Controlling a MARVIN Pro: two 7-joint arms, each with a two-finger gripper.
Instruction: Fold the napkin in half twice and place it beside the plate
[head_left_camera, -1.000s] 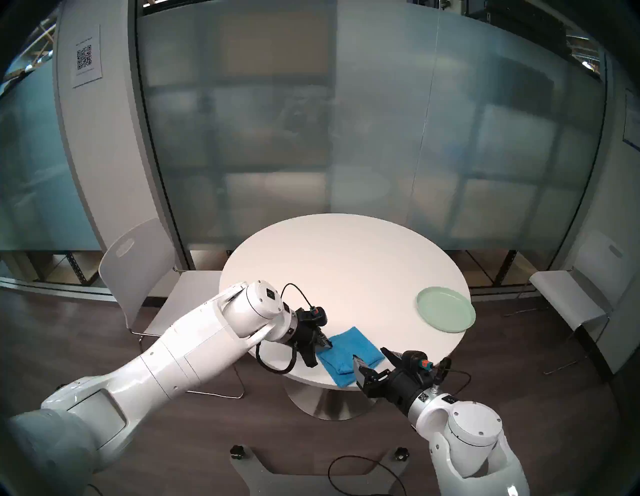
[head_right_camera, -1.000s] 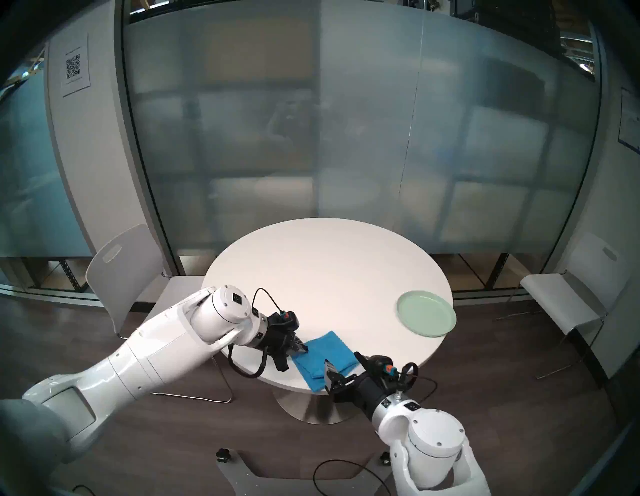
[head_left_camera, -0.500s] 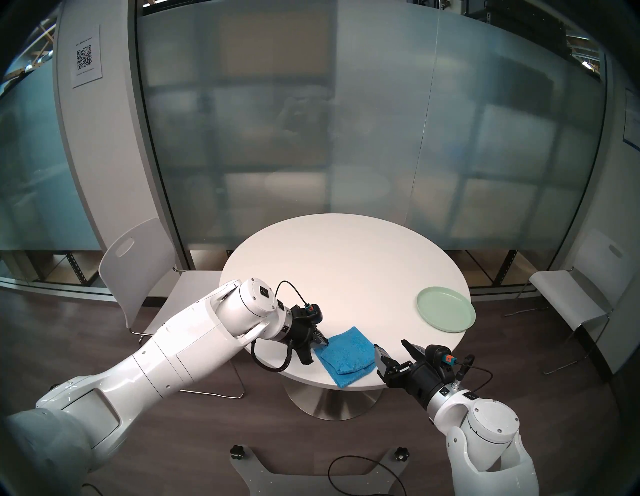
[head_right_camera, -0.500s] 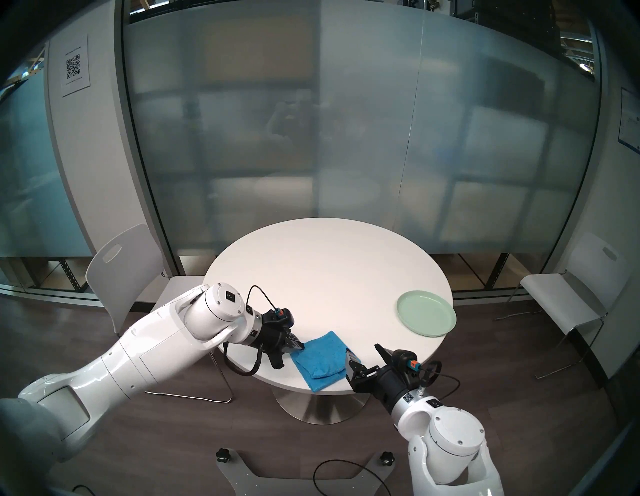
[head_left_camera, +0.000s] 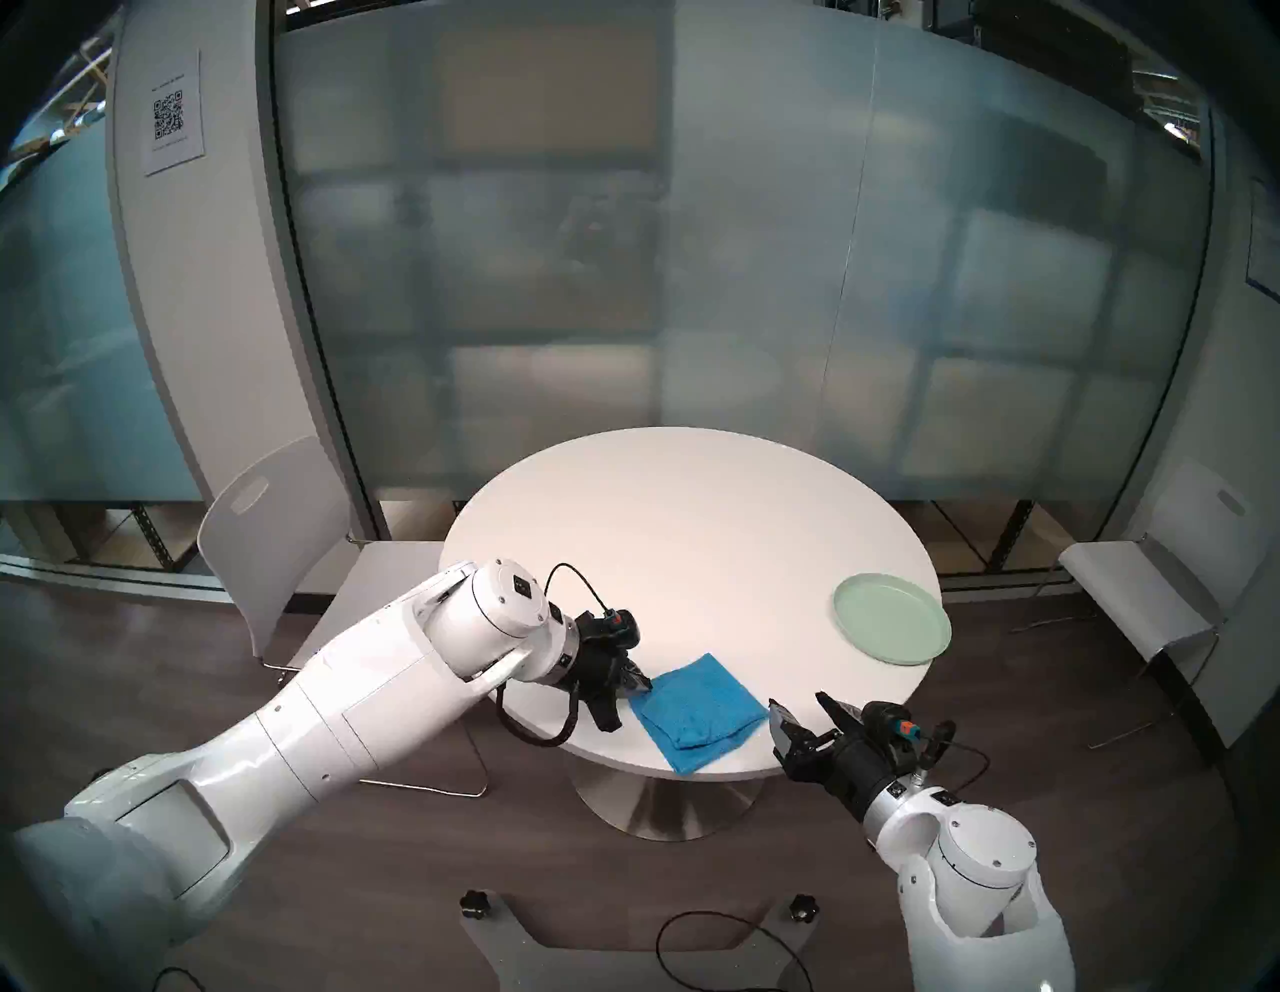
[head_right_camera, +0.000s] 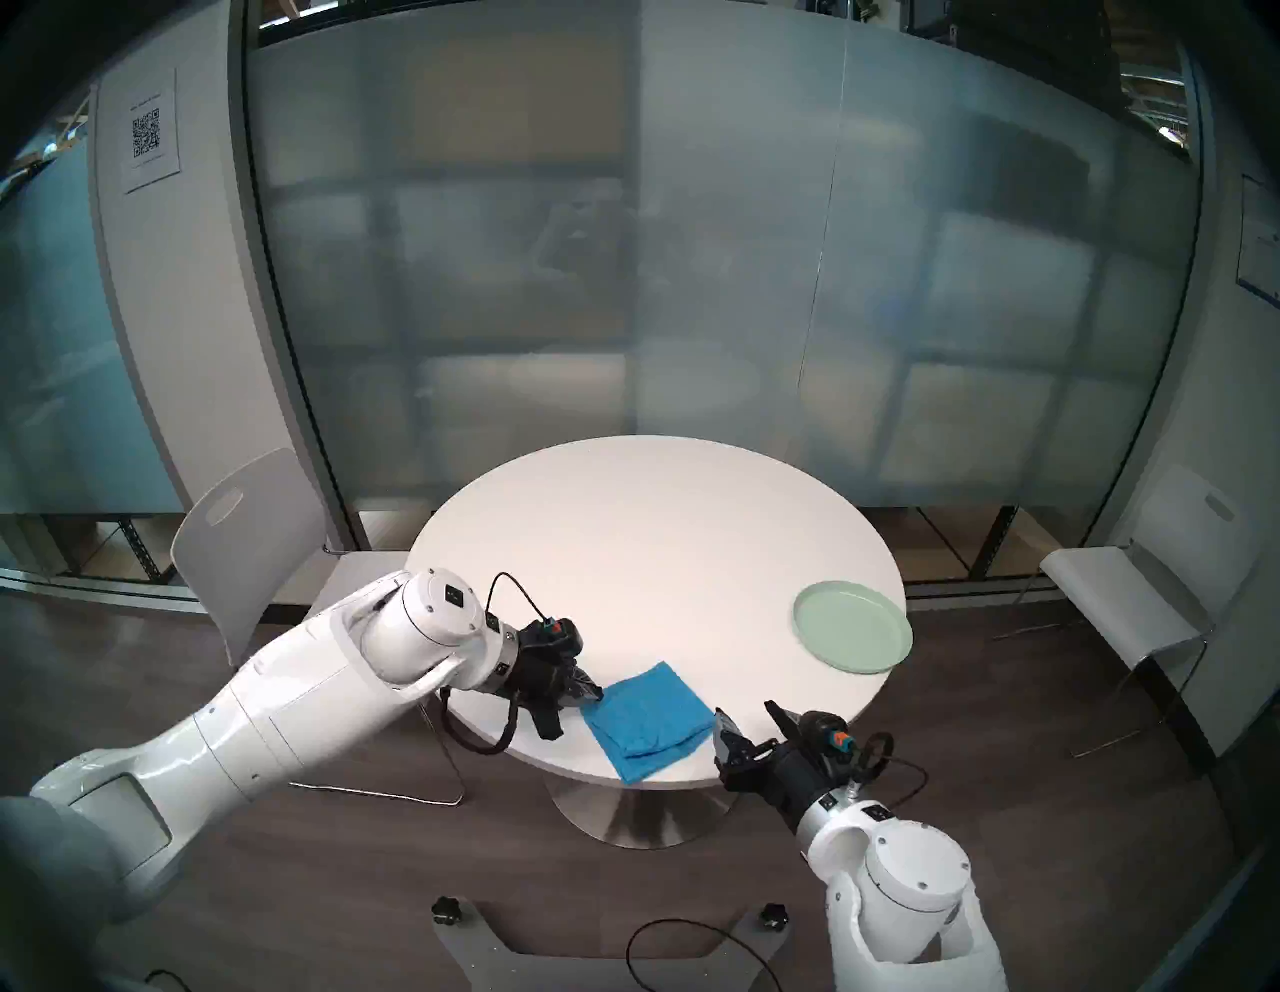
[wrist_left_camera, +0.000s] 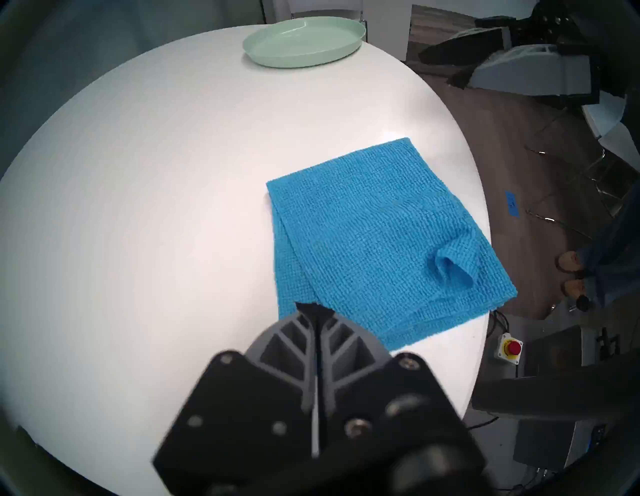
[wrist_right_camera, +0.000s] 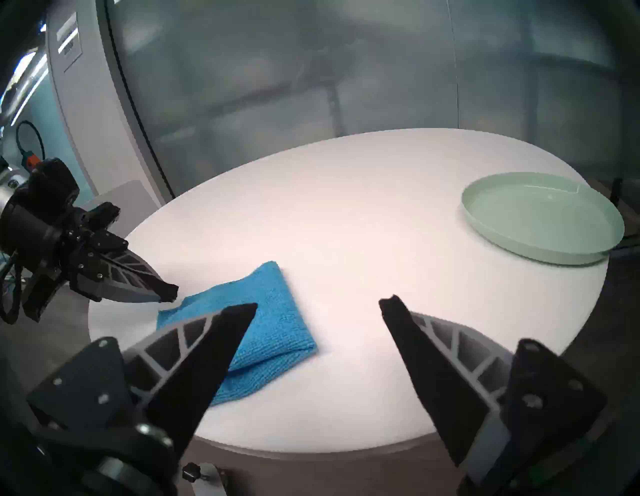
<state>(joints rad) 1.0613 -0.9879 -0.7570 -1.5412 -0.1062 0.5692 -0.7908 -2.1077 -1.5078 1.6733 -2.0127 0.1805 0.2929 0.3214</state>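
Note:
The napkin (head_left_camera: 699, 710) is a bright blue cloth lying folded near the table's front edge, its layers not lined up and one small pucker (wrist_left_camera: 450, 266) standing up. The pale green plate (head_left_camera: 892, 627) sits at the table's right edge, well apart from the cloth. My left gripper (head_left_camera: 647, 684) is shut, its tips at the napkin's left corner (wrist_left_camera: 313, 306); whether cloth is pinched between them is unclear. My right gripper (head_left_camera: 796, 701) stands open and empty just off the napkin's right corner (wrist_right_camera: 322, 303), low over the table's near edge.
The round white table (head_left_camera: 692, 540) stands on a metal pedestal. White chairs stand at the left (head_left_camera: 277, 526) and right (head_left_camera: 1136, 596), with a frosted glass wall behind. On the floor are my base plate and a cable (head_left_camera: 727, 935). A red stop button (wrist_left_camera: 512, 347) and a person's feet (wrist_left_camera: 571, 263) show below the table.
My right gripper, open throughout, has pulled back off the napkin to the right, toward the table's edge. The left arm has drawn slightly left; the napkin lies as before.

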